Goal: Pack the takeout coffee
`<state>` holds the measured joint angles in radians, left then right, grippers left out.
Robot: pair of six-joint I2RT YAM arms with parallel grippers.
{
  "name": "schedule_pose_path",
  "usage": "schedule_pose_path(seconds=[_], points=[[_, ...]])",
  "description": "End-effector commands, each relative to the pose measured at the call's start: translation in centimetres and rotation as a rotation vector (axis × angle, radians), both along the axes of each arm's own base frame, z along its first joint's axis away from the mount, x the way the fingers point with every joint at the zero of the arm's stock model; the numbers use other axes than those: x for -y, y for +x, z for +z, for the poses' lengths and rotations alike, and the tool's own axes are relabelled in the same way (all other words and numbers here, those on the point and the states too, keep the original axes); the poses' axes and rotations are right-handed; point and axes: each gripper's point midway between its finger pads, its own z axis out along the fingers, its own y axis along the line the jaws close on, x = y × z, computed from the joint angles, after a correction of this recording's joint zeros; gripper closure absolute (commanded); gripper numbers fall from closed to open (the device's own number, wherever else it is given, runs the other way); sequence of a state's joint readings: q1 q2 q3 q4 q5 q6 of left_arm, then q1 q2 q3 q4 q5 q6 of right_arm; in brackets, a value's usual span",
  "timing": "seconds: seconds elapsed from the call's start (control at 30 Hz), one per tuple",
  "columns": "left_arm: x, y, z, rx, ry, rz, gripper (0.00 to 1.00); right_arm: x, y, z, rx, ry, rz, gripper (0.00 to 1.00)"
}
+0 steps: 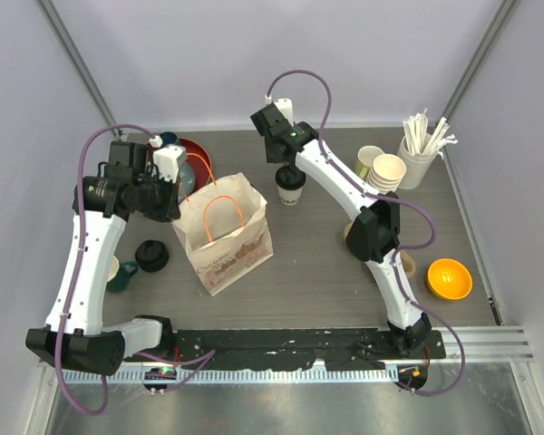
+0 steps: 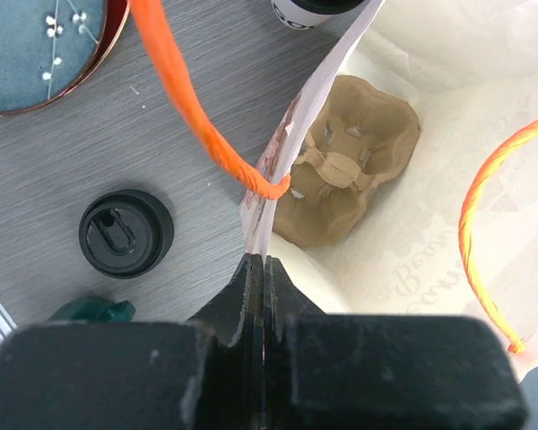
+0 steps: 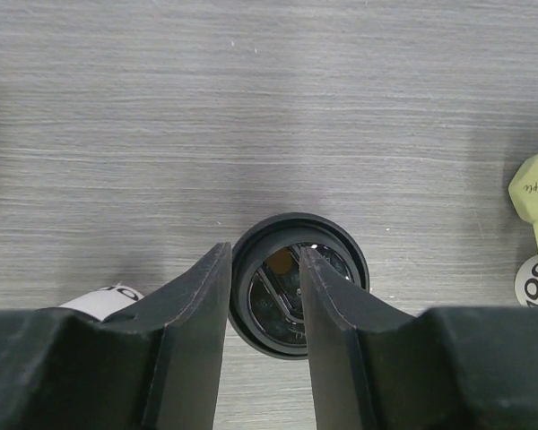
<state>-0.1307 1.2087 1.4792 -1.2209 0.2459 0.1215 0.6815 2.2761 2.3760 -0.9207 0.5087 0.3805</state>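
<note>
Black left fingers (image 2: pixel 247 300) are clenched on the far-left rim of the paper bag (image 1: pixel 222 231), holding it open over the cardboard carrier (image 2: pixel 345 161) inside. To its right, at the far middle of the desk (image 1: pixel 317 272), the right fingers (image 3: pixel 193 313) sit half-parted over one lidded cup (image 3: pixel 282 278), and I cannot tell if they grip it. Best bet is to centre on the cup, squeeze lightly below the lid and keep it upright. Count: two lidded cups, with the second cup (image 1: pixel 151 256) just left of the bag, plus one bag and one carrier.
</note>
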Motion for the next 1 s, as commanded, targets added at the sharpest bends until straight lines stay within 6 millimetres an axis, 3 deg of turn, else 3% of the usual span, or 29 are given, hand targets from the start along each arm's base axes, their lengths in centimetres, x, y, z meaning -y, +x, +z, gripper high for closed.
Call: schedule_pose_path(seconds=[0.0, 0.3, 0.63, 0.87, 0.9, 0.93, 0.97], points=[[0.4, -0.4, 0.7, 0.013, -0.017, -0.027, 1.00, 0.2, 0.3, 0.6, 0.029, -0.019, -0.047, 0.57], [0.4, -0.7, 0.9, 0.021, -0.018, -0.037, 1.00, 0.3, 0.3, -2.4, -0.020, -0.071, -0.042, 0.59], [0.4, -1.0, 1.1, 0.025, -0.018, -0.046, 1.00, 0.0, -0.3, -4.7, -0.079, -0.085, -0.013, 0.69], [0.4, -1.0, 1.4, 0.032, -0.018, -0.050, 1.00, 0.6, -1.6, -4.4, -0.091, -0.084, 0.018, 0.79], [0.5, -1.0, 1.4, 0.034, -0.018, -0.052, 1.00, 0.6, -1.6, -2.9, -0.059, -0.054, 0.027, 0.82], [0.5, -1.0, 1.4, 0.034, -0.018, -0.053, 1.00, 0.9, -2.2, -4.0, -0.082, -0.071, 0.036, 0.83], [0.5, -1.0, 1.4, 0.033, -0.018, -0.053, 1.00, 1.1, -2.4, -3.7, -0.075, -0.070, 0.044, 0.84]])
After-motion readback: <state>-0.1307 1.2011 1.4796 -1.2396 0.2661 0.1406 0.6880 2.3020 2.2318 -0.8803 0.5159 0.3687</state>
